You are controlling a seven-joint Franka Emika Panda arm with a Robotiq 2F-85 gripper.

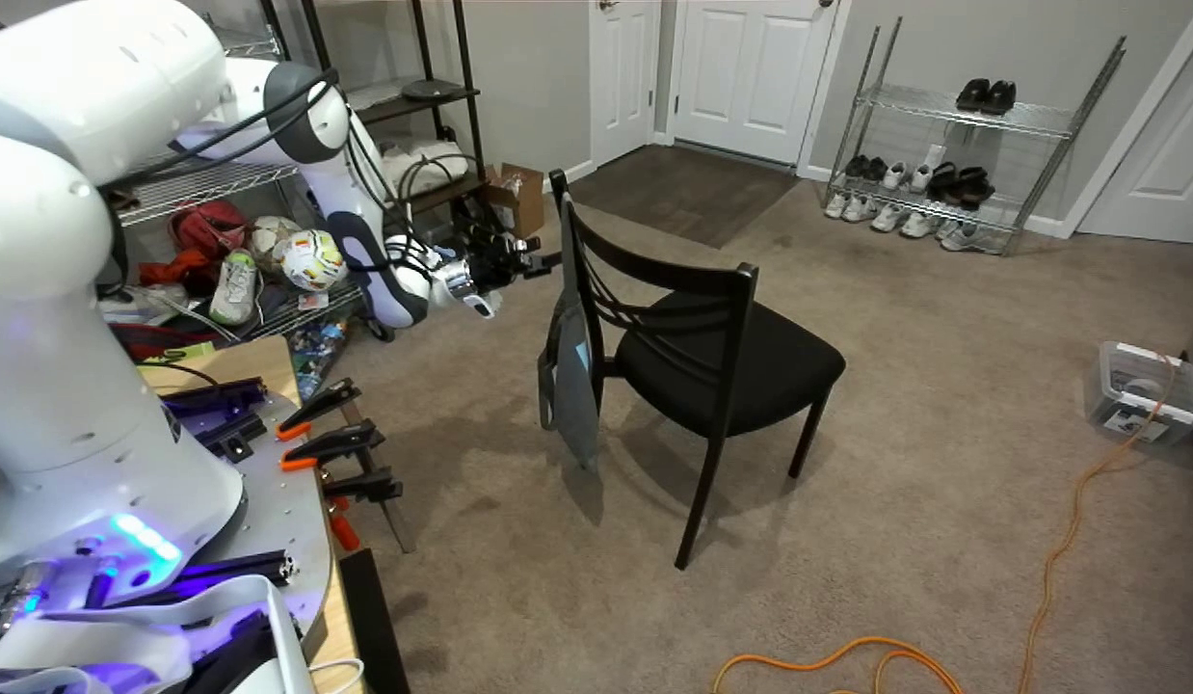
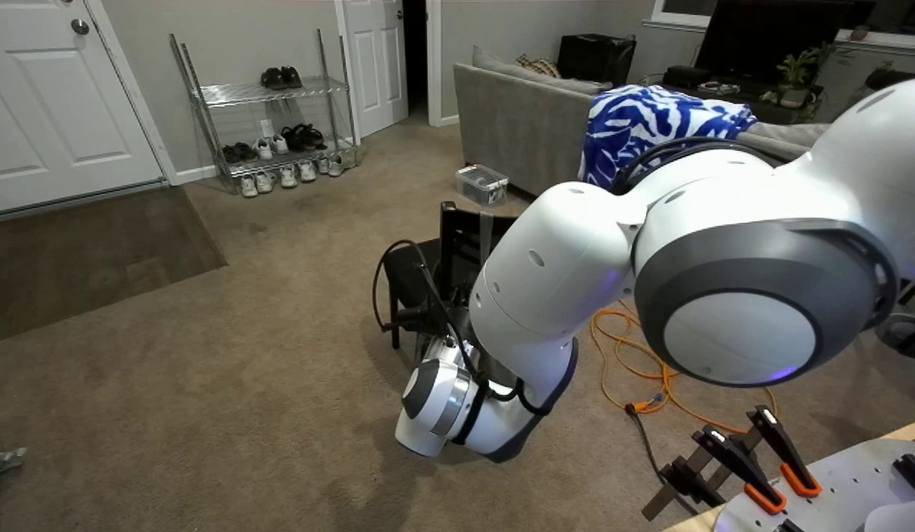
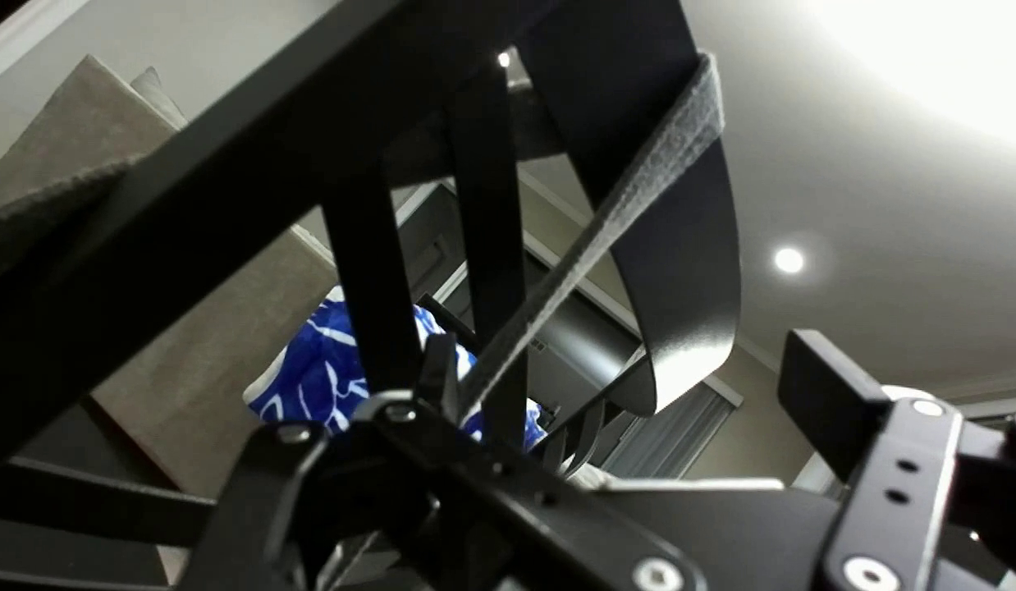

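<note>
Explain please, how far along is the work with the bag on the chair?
Already done: the open gripper is at the chair, where the bag hangs by its strap. In hand: nothing gripped; the strap runs past one finger, contact unclear. Remaining, probably: closing the gripper, since its jaws stand wide apart.

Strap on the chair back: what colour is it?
Grey; the strap shows best in the wrist view.
</note>
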